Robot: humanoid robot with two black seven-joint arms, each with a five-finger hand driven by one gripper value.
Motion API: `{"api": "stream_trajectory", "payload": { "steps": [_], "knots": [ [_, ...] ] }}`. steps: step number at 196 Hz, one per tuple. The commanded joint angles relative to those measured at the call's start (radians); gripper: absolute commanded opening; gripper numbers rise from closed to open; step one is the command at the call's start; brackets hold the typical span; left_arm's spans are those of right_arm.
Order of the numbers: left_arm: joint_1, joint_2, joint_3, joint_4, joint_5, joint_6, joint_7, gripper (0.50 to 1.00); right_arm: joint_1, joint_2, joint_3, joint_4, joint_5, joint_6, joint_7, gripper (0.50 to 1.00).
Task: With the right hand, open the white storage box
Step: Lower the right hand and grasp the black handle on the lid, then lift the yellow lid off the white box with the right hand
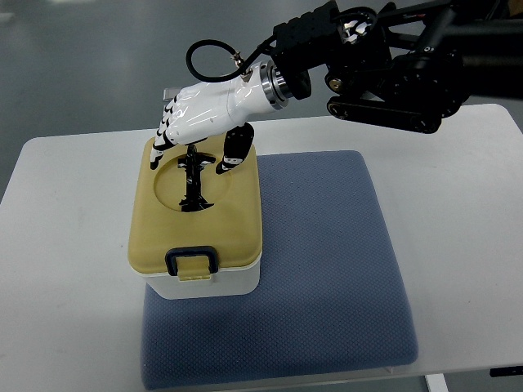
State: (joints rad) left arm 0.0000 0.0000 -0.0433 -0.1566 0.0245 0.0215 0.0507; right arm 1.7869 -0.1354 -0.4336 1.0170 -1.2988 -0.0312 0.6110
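Tabletop (pixel 73 171), white and smooth, carries a blue-grey textured mat (pixel 327 269). On the left part of the mat stands the white plastic storage box (pixel 221 282) with a pale yellow lid (pixel 237 220). The lid is down on the box, and a dark blue latch (pixel 192 261) sits at its near edge. The right robot hand (pixel 200 114), white with black joints, comes from the right on a black arm (pixel 392 73) and hangs over the far end of the lid. Its fingers (pixel 163 135) are loosely bent and grip nothing; the thumb tip (pixel 229 163) hovers above the lid beside the round recess (pixel 192 180).
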Motion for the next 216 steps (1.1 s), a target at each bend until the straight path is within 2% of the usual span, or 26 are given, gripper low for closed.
{"api": "stream_trajectory", "payload": {
  "steps": [1, 10, 46, 120, 143, 165, 187, 216],
  "knots": [
    [0.000, 0.000, 0.000, 0.000, 0.000, 0.000, 0.001, 1.000, -0.003, -0.001, -0.010, 0.000, -0.007, -0.016, 0.000, 0.791],
    [0.000, 0.000, 0.000, 0.000, 0.000, 0.000, 0.000, 1.000, -0.003, -0.001, -0.010, 0.000, -0.008, -0.018, 0.000, 0.762],
    [0.000, 0.000, 0.000, 0.000, 0.000, 0.000, 0.001, 1.000, -0.001, -0.001, -0.010, 0.002, -0.008, -0.027, 0.000, 0.703],
    [0.000, 0.000, 0.000, 0.000, 0.000, 0.000, 0.000, 1.000, 0.003, 0.025, -0.020, 0.002, -0.025, -0.044, 0.000, 0.676],
    [0.000, 0.000, 0.000, 0.000, 0.000, 0.000, 0.000, 1.000, 0.003, 0.036, -0.020, 0.002, -0.025, -0.046, 0.000, 0.650],
    [0.000, 0.000, 0.000, 0.000, 0.000, 0.000, 0.000, 1.000, 0.003, 0.039, -0.020, 0.002, -0.025, -0.046, 0.000, 0.609],
    [0.000, 0.000, 0.000, 0.000, 0.000, 0.000, 0.000, 1.000, 0.006, 0.043, -0.030, 0.002, -0.027, -0.050, 0.000, 0.500],
    [0.000, 0.000, -0.001, 0.000, 0.000, 0.000, 0.001, 1.000, 0.003, 0.043, -0.031, 0.002, -0.027, -0.078, 0.000, 0.500]
  ]
}}
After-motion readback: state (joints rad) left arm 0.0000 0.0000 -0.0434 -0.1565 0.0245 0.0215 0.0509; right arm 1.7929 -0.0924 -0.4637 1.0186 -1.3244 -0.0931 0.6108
